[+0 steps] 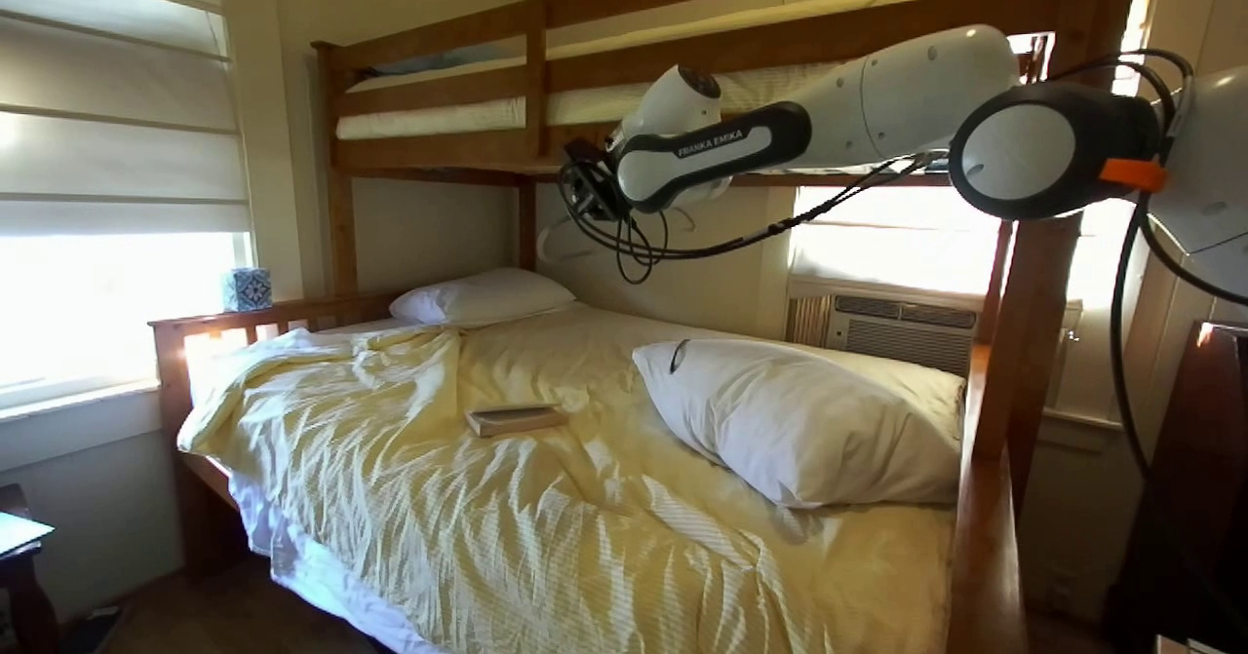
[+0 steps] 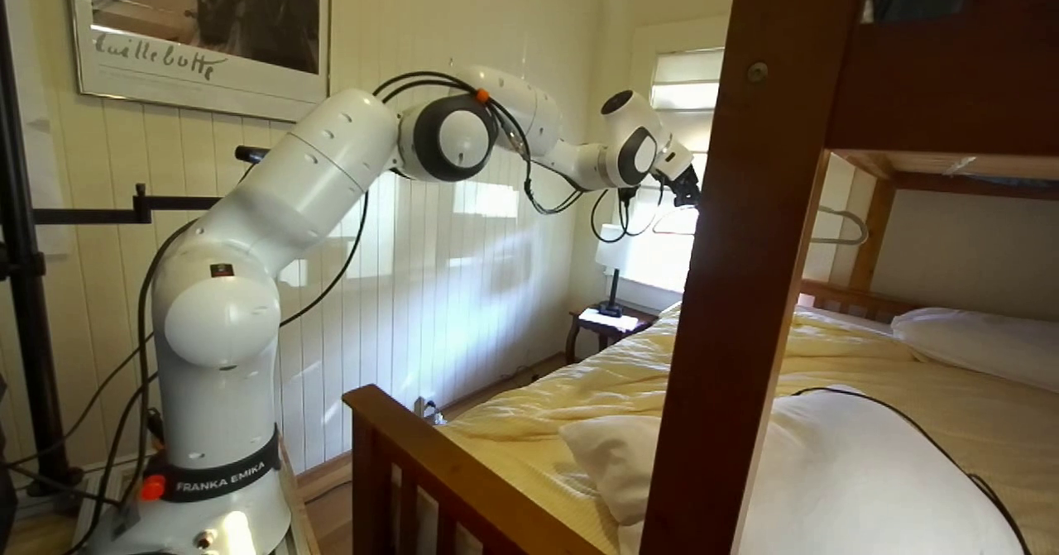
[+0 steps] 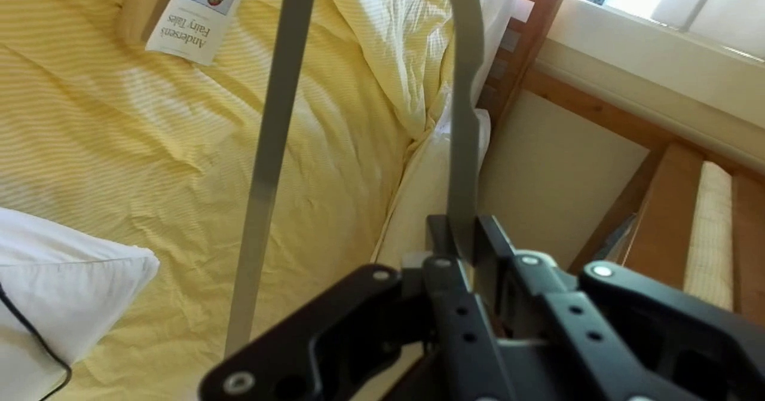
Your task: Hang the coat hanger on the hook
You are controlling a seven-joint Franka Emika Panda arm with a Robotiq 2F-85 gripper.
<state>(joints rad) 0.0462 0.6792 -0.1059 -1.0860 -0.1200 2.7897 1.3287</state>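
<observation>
The hand (image 3: 463,233) is clamped on one side of the pale coat hanger (image 3: 263,186), which is pinched between the fingers (image 3: 445,275), well above the bed (image 1: 409,527). Near the bed's middle lies a book (image 1: 517,423). A white pillow (image 1: 809,420), a dark cord (image 3: 33,330) across it, rests near the corner by an air conditioner (image 1: 902,337); another pillow (image 1: 483,298) lies at the far headboard corner. Beyond the bed, a lamp (image 2: 612,249) stands on a table (image 2: 572,344).
</observation>
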